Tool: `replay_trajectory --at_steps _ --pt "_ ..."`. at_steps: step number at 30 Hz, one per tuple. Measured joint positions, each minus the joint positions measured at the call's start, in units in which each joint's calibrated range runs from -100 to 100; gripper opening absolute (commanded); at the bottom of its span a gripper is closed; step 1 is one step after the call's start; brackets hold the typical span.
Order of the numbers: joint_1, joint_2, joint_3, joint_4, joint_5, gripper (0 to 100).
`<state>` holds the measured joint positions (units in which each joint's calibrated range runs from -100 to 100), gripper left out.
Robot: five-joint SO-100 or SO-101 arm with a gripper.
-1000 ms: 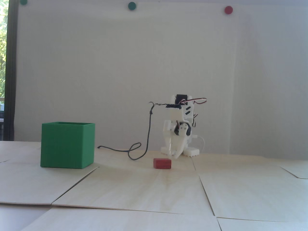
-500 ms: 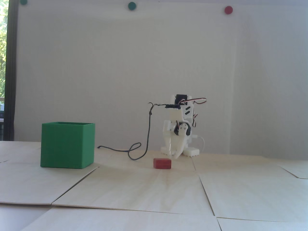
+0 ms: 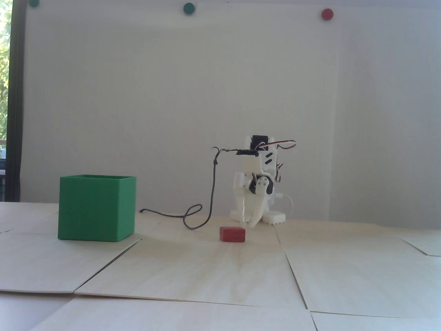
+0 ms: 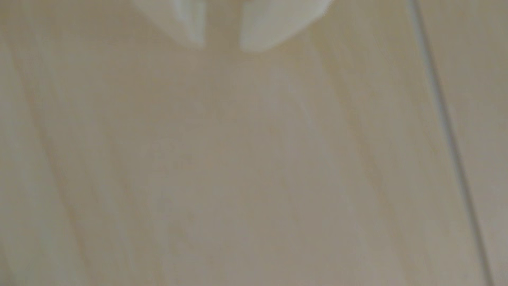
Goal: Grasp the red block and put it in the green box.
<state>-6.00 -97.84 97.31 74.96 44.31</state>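
In the fixed view the red block lies flat on the pale wooden table, near the middle. The green box stands well to its left, open rim up. The white arm is folded low behind the block. My gripper points down at the table just behind the block's right end, apart from it. In the wrist view my gripper shows two blurred white fingertips at the top edge, with a narrow gap of bare wood between them and nothing held. Block and box are out of the wrist view.
A black cable loops on the table between the box and the arm's base. Seams between wooden panels cross the table. Round green and red dots sit high on the white wall.
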Motion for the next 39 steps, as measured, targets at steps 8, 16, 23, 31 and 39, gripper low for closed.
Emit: replay_trajectory --at_steps 8,16,23,31,39 --pt "0.0 0.0 0.0 0.0 0.0 3" --pt "0.0 0.0 0.0 0.0 0.0 3" --pt "-5.4 0.0 0.0 0.0 0.0 3" --pt "-9.3 -0.1 -4.1 -5.3 -2.9 3" --pt "-9.6 3.2 -10.7 -6.3 -3.3 9"
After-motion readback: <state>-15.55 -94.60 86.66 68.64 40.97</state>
